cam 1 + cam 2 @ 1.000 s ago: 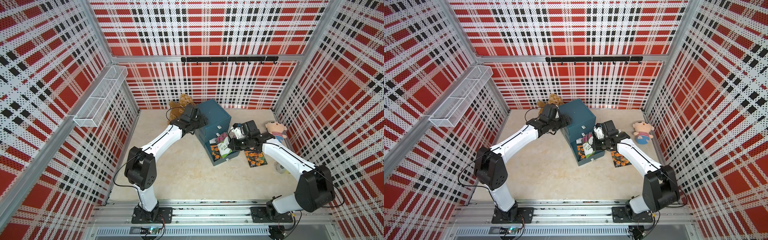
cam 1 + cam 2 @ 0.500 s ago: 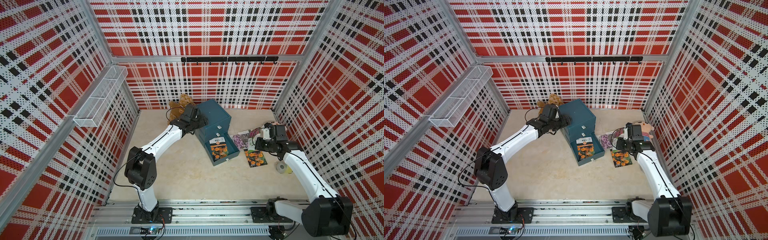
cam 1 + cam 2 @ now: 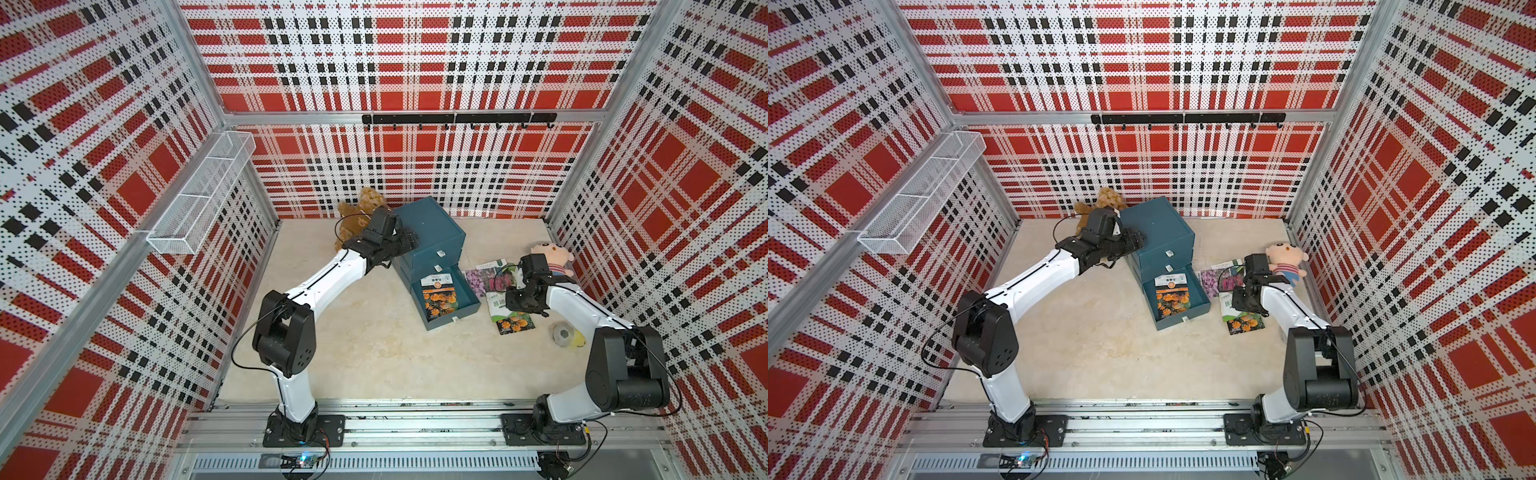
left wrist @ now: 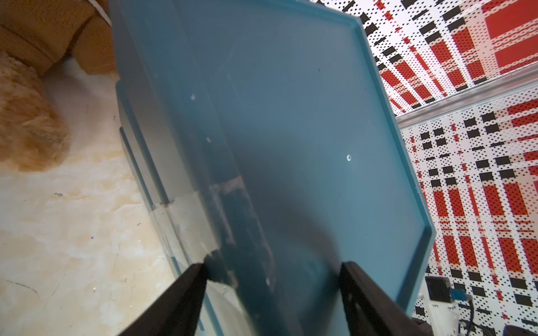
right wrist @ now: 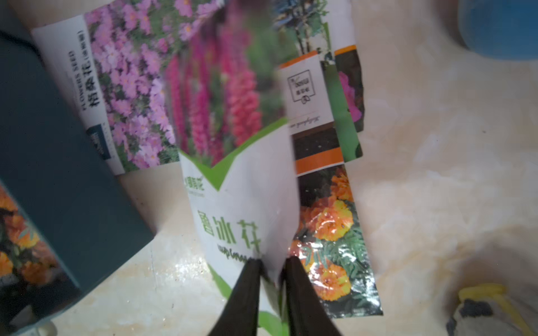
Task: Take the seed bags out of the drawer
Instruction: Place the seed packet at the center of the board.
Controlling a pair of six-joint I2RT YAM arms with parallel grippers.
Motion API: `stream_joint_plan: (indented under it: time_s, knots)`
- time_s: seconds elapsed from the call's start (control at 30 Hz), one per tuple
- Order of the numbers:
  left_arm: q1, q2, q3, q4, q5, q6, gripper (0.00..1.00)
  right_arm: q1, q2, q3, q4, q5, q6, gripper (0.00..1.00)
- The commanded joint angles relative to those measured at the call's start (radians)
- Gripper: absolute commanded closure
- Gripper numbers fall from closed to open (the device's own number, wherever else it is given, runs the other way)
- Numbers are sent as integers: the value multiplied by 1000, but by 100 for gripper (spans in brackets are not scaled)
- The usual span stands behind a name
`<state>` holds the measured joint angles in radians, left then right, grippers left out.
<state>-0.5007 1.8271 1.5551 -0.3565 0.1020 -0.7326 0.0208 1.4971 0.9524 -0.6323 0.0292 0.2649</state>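
While your left gripper (image 4: 273,267) clamps the teal cabinet (image 3: 432,226) wide-jawed, your barely parted right gripper (image 5: 272,261) drops a white-green seed bag (image 5: 244,209); next grab the orange-flowered bag (image 3: 439,300) in the drawer (image 3: 455,315).

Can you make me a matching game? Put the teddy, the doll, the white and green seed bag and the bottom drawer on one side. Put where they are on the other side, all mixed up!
Things:
1. teddy
2. doll
3. white and green bag
4. bottom drawer

Places:
A. pulled open, orange-flower bag inside
B. by the right wall
C. between the fingers of the right hand
D. beside the cabinet, at the back wall

Pairs: 1-D, 2-B, 3-C, 4-A
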Motion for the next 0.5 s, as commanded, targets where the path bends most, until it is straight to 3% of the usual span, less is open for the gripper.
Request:
stream_joint_plan:
  time_s: [0.0, 0.17, 0.3, 0.47]
  knots:
    - [-21, 58, -27, -111, 29, 19, 24, -8, -16, 9, 1, 55, 6, 56]
    - [-22, 53, -30, -112, 31, 19, 24, -9, -73, 41, -12, 72, 19, 32]
    - [-23, 51, -32, -113, 28, 18, 24, 23, -140, 58, 12, 6, 37, 21]
    - [-24, 48, -37, -111, 25, 15, 24, 194, -146, 105, 15, 3, 45, 20]
